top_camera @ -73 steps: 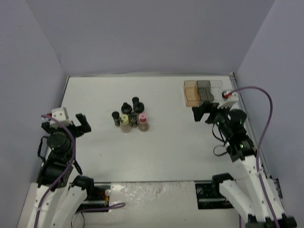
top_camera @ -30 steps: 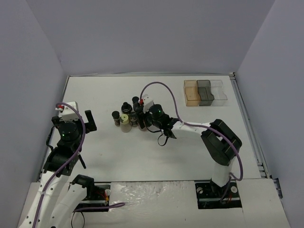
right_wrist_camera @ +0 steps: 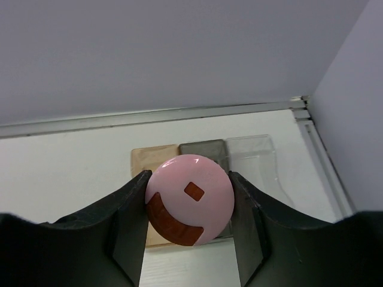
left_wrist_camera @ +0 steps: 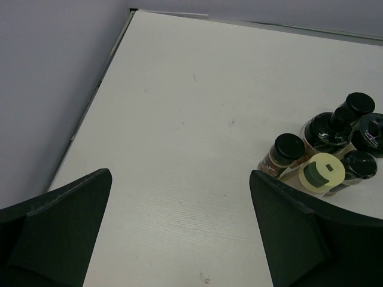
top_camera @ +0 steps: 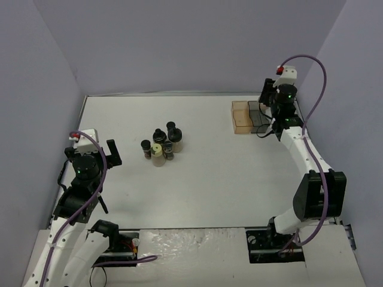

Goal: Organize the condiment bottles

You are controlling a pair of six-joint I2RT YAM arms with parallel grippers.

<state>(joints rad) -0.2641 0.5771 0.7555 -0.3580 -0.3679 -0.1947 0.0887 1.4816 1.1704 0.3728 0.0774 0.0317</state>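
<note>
**Pink jar held up over the tray**

Right claw [right_wrist_camera: 190, 206] grips the pink-capped jar [right_wrist_camera: 189, 190]. One dark finger [right_wrist_camera: 133, 218] presses the cap at 9 o'clock. The other finger presses it at 3 o'clock. The pink cap faces the wrist camera and has a small brown mark on it.

The jar hangs in the air, off the tabletop [top_camera: 215, 170]. In the wrist view it is over the tray [right_wrist_camera: 263, 161]. It hides part of the amber box [right_wrist_camera: 149, 160] and part of the grey box [right_wrist_camera: 203, 147]. The clear box [right_wrist_camera: 251, 149] is at 3 o'clock of the grey one. From above, the tray sits near the far corner, at about 1 o'clock on the tabletop. The right arm reaches out over it.

The other jars stand packed close in a bunch, at about 10 o'clock from the middle of the tabletop. The yellow-capped jar [top_camera: 157, 150] is on the 6 o'clock side of the bunch. The black-capped jars [top_camera: 159, 134] crowd around it.

Left claw [left_wrist_camera: 181, 179] is spread wide and holds nothing. It sits at 9 o'clock of the bunch, well apart from the jars, and points toward the far side of the tabletop.
</note>
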